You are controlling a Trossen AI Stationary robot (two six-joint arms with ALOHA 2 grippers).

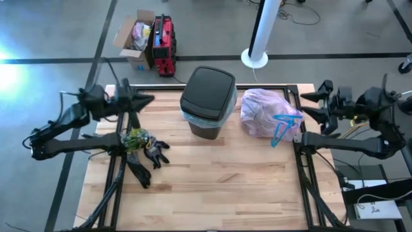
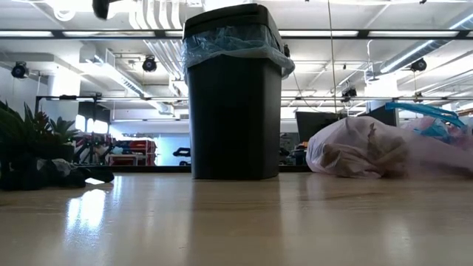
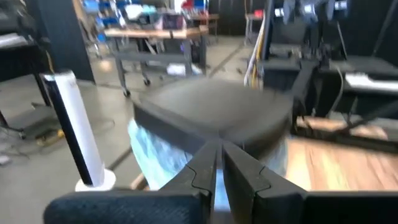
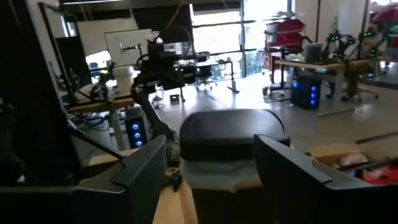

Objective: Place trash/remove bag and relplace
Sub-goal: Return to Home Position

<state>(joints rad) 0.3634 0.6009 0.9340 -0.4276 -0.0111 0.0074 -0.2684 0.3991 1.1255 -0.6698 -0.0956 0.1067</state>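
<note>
The filled pale pink plastic bag (image 1: 261,111) is seen on the wooden counter (image 1: 225,187), just beside the black plastic bin (image 1: 206,132), whose lid (image 1: 207,89) is shut over a light blue liner (image 1: 193,120). The right end effector (image 1: 308,105) is held nearest to it, fingers partly apart, and the blue drawstrings (image 1: 281,125) are turned toward that side. The left end effector (image 1: 147,99) is held beyond the bin, fingers pressed together. Black gloves (image 1: 151,154) are seen near the left arm; nothing is seen blocking a pull back
</note>
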